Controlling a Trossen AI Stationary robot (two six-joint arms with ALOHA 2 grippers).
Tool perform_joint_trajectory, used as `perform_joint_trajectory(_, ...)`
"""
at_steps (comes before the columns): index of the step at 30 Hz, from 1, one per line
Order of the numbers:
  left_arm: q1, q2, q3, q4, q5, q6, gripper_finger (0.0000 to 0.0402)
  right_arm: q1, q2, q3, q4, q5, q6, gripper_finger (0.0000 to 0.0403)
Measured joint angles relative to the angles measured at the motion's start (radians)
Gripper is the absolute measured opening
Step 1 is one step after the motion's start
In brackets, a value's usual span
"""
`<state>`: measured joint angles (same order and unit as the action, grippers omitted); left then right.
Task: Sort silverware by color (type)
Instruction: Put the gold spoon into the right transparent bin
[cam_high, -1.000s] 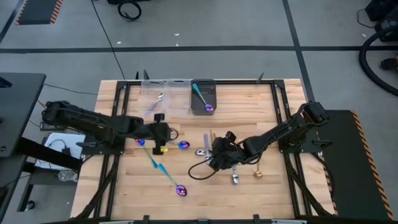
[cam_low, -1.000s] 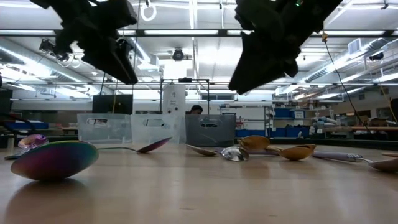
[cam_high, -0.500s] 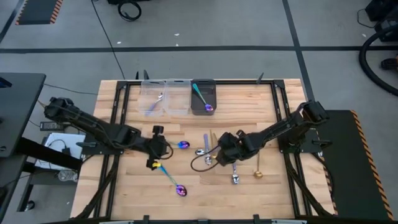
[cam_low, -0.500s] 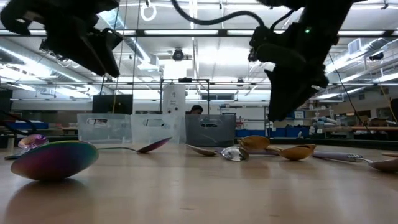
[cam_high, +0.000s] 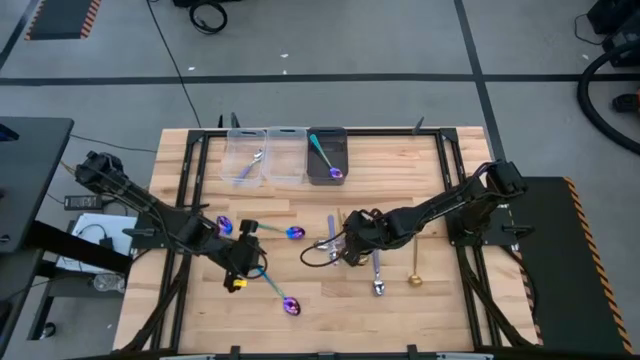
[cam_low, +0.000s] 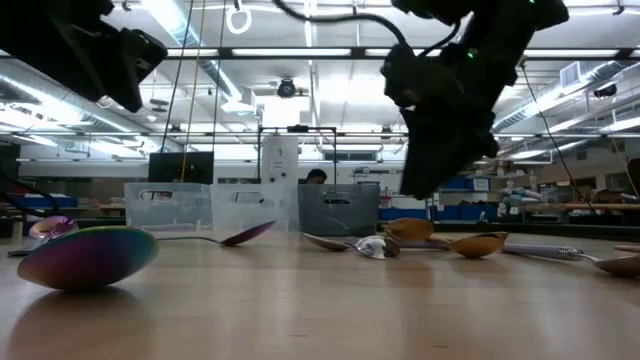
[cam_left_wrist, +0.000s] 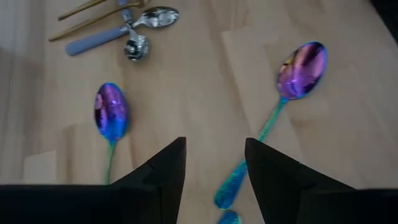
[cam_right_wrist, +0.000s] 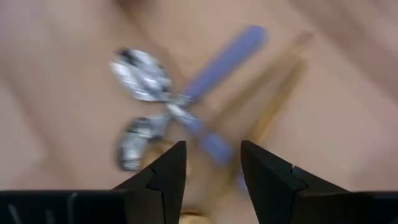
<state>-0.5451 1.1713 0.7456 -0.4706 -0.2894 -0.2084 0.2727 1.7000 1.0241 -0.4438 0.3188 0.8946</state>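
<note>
The left gripper (cam_high: 237, 272) hangs released and empty near the table's (cam_high: 430, 310) left edge, just beside a teal spoon (cam_high: 272, 287). The right gripper (cam_high: 348, 243), also released, hovers over the crossed lilac and gold spoons (cam_high: 332, 236) mid-table. Bare wood lies open toward the near edge; one teal spoon sits in the dark bin (cam_high: 327, 156) at the far edge.

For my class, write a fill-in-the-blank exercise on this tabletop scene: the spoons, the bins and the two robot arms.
1. The dark bin at the table's far edge holds one ____ with a teal handle.
2. Of the three bins, the dark one stands farthest to the ____ in the high view.
3. The right gripper hovers with its fingers ____ over crossed lilac-handled spoons.
4. The left gripper holds ____.

Missing words: spoon; right; open; nothing
</note>
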Motion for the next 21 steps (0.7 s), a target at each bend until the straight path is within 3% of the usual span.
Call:
perform_joint_trajectory(3,-0.013,0.0,0.0,0.001,0.0,-0.021,0.0172,0.023,0.0,0.004,0.047,-0.021,-0.047,0.0161)
perform_joint_trajectory(12,-0.02,0.0,0.0,0.0,-0.002,-0.02,0.0172,0.163,0.017,0.022,0.087,0.183,-0.32,0.0155)
perform_joint_trajectory(17,-0.02,0.0,0.0,0.0,-0.013,-0.018,0.0172,0.191,0.096,0.021,0.113,0.23,-0.475,0.0153)
perform_joint_trajectory(21,-0.019,0.0,0.0,-0.005,-0.064,-0.017,0.0172,0.191,0.132,0.02,0.11,0.265,-0.506,0.0153)
